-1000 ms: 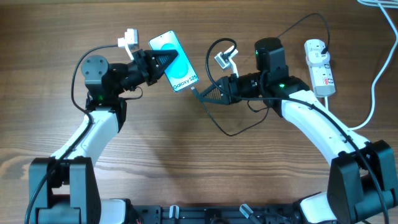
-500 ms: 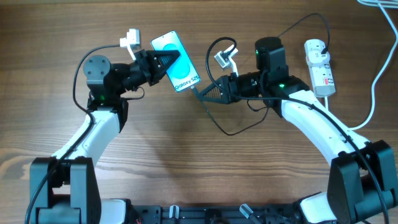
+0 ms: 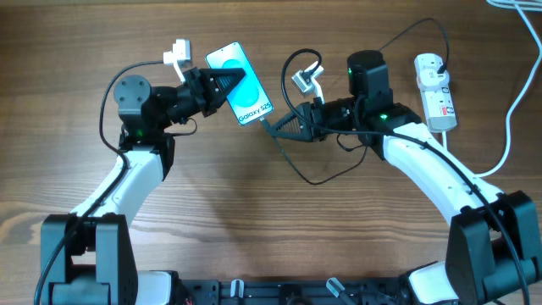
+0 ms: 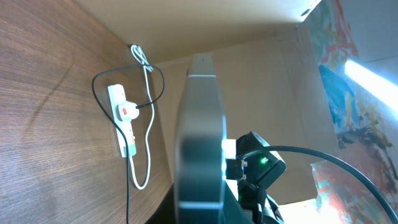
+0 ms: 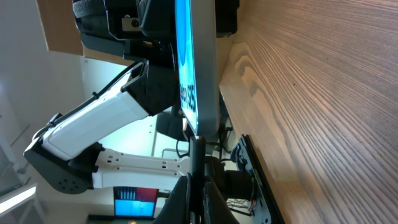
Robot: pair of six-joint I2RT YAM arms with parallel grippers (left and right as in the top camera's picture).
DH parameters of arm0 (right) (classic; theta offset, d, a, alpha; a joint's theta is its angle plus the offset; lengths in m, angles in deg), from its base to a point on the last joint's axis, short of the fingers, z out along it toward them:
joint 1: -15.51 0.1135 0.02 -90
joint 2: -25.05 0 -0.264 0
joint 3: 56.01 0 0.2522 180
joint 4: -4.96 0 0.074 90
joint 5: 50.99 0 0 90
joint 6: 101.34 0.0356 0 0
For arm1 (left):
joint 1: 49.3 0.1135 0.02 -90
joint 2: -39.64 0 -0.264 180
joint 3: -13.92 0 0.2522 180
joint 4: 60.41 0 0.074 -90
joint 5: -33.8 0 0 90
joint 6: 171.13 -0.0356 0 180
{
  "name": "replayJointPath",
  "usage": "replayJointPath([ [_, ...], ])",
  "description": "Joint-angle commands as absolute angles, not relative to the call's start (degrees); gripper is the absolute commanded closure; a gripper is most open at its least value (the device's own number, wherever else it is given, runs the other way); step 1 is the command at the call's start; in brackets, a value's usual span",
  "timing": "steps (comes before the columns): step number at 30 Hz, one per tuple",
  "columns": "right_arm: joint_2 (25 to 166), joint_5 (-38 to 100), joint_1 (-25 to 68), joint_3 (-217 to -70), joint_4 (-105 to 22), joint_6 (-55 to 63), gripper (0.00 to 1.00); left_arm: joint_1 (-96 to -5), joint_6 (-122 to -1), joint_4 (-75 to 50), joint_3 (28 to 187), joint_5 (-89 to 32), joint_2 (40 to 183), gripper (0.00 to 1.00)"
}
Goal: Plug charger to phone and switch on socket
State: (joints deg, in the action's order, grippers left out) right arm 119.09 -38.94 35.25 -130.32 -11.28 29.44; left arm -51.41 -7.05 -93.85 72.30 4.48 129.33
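Right wrist view, closest in: my right claw (image 5: 196, 190) is pinched narrow on the charger (image 5: 197, 155). The black tip pokes straight out from between the fingers. The tip meets the end edge of the phone (image 5: 204, 68), which I see edge-on here with the cyan screen turned away from the table (image 5: 323, 93). It looks like contact, but I cannot tell whether the tip is seated in the port. A gap shows between the phone's back and the wood. Behind the phone is the white shell of the left arm (image 5: 93, 137).

Left wrist view: the phone fills the middle, edge-on and blurred. The right arm with its green light sits just past it.

Overhead: the left claw (image 3: 230, 85) is closed across the phone's middle, screen up and "Galaxy" end pointing toward the right arm. The right claw comes in from the right, fingertips just beside that end, so the plug tip sits between claw and phone. Slack cable curls in one loop above the right wrist and another on the wood below it.

Farther out, well apart from both claws, the socket (image 3: 434, 91) lies flat near the right edge with the black cable running into its far end. I cannot read the position of the red-marked switch. The white lead (image 3: 511, 119) trails off beyond it.
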Motion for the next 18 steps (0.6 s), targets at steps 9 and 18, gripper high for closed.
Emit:
replayJointPath([
  [9,118.4,-37.8,37.4,-130.3,-9.3,30.9,0.96,-51.7,-7.2,-91.6,72.9,4.2,129.0,0.96],
  [18,118.4,-37.3,37.4,-130.3,-9.3,31.3,0.95,-51.5,-7.1,-92.1,72.9,4.2,129.0,0.96],
])
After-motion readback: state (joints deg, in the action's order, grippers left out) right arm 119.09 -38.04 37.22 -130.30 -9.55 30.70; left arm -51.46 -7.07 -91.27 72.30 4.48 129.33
